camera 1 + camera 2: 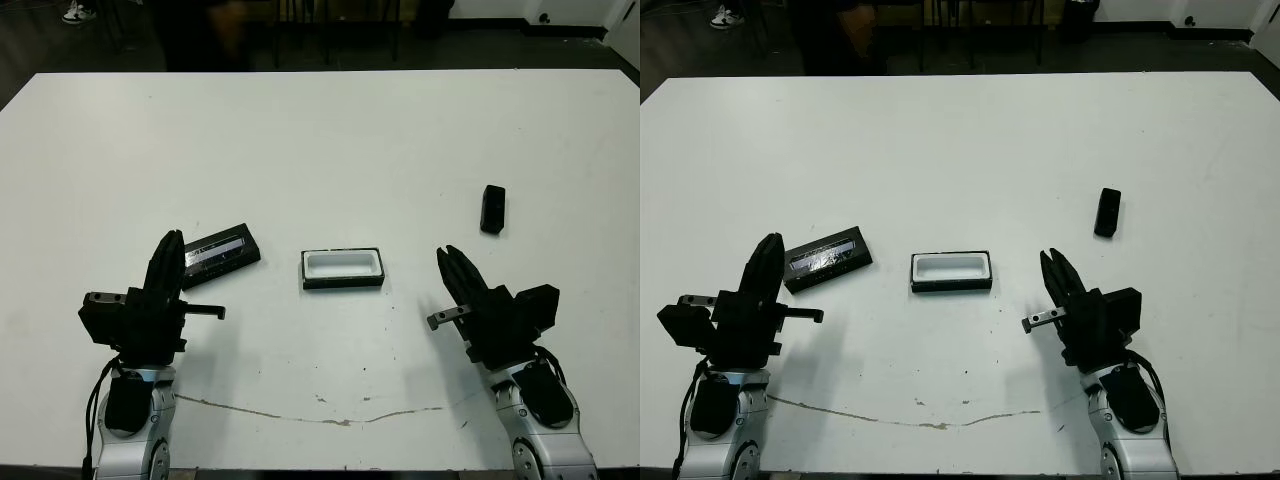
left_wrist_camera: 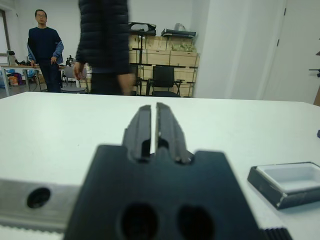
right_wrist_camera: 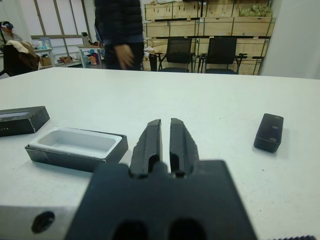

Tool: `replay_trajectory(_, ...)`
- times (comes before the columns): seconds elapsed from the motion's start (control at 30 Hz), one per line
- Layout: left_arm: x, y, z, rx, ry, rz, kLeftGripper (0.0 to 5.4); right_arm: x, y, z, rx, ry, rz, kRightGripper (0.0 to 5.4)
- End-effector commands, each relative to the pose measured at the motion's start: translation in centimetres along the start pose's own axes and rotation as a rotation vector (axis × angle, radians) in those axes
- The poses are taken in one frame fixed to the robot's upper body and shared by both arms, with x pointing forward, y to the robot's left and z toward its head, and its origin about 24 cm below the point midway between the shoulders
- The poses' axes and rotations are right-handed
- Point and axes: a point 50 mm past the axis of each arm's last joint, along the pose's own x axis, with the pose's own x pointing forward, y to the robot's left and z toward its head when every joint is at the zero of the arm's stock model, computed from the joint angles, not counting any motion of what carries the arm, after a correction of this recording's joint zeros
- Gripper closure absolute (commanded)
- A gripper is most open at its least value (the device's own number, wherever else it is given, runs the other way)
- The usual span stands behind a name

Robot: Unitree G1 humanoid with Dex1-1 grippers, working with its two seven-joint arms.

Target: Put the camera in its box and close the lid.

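A white tabletop [image 1: 320, 130] carries everything. The camera [image 1: 492, 209] lies far right, its long axis running near-to-far, ahead of the right pincer [image 1: 452, 268] and well apart from the left pincer [image 1: 168, 250]. Both pincers are nearly closed and empty. The open box [image 1: 343, 268] sits centre, the lid [image 1: 220, 250] just left, so the right arm looks the likelier to reach.

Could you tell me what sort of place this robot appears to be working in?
Probably a lab or workshop with storage. Beyond the white table stand shelves of cardboard boxes, black office chairs, and people standing about, as the wrist views show.
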Motion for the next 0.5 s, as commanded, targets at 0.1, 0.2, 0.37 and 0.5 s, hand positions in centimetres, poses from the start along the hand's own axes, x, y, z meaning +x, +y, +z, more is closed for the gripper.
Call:
replay_trajectory(0.1, -0.32, 0.36, -0.47, 0.008, 0.044, 0.005, 5.39, -0.15, -0.09, -0.44, -0.002, 0.033, -0.003, 5.40)
replay_trajectory(0.2, -0.19, 0.37, -0.53, 0.010, 0.038, 0.005, 5.39, 0.01, -0.16, -0.46, -0.002, 0.028, 0.001, 5.40)
replay_trajectory(0.37, -0.10, 0.34, -0.58, -0.008, 0.031, 0.002, 5.39, 0.08, -0.15, -0.34, -0.005, 0.039, 0.003, 5.40)
replay_trajectory(0.5, -0.13, 0.23, -0.47, -0.010, 0.041, 0.006, 5.39, 0.43, -0.64, -0.03, -0.017, -0.006, -0.006, 5.40)
